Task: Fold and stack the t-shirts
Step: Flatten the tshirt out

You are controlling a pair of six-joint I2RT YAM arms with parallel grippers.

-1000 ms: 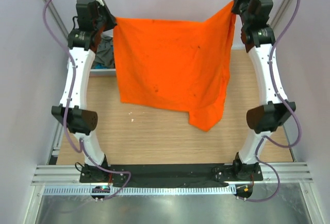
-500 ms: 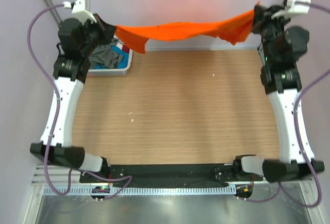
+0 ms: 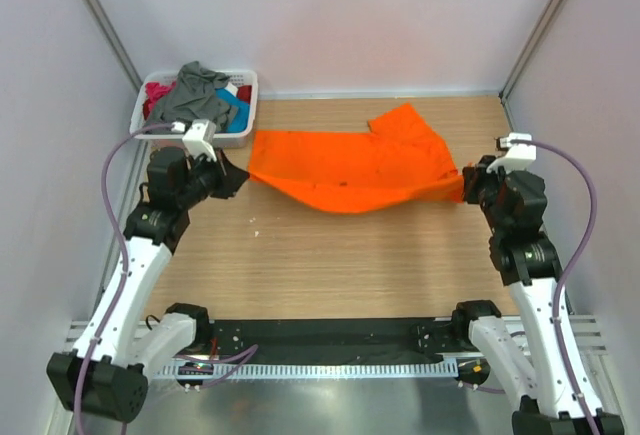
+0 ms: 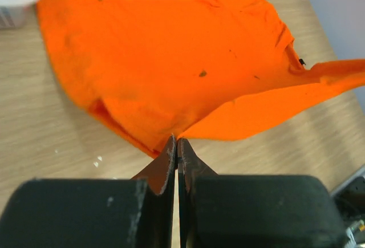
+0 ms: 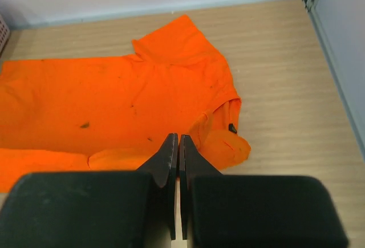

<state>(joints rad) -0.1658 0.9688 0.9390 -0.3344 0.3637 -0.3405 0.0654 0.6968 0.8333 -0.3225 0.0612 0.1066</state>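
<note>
From above, the orange t-shirt [image 3: 350, 165] lies spread across the far half of the table [image 3: 330, 275], stretched between my two grippers. My left gripper [image 3: 236, 177] is at the shirt's left near corner and my right gripper [image 3: 466, 187] at its right near corner. Both are closed on the cloth. The edge between them hangs in a shallow curve towards me. One sleeve points away at the far right. In the far left corner stands the white basket [image 3: 247, 105], just beside the shirt's left edge. It holds a grey t-shirt [image 3: 195, 88], a teal-blue t-shirt [image 3: 232, 107] and a red-pink t-shirt [image 3: 156, 95].

Through my left wrist camera, my left gripper [image 4: 175, 145] has its jaws pressed together with no gap. A folded point of the orange t-shirt [image 4: 159, 54] runs right into their tips. The rest of the shirt fans out beyond them over the table [image 4: 45, 139]. A taut strip of it leads off to the right edge. A corner of the basket [image 4: 23, 0] shows at the far left.

Through my right wrist camera, my right gripper [image 5: 175, 145] is likewise clamped tight. The orange t-shirt [image 5: 114, 100] meets its tips, so the pinch is near the shoulder. The body of the shirt spreads away to the left and beyond. A sleeve lies bunched just to the right of my fingers on the table [image 5: 274, 88].
</note>
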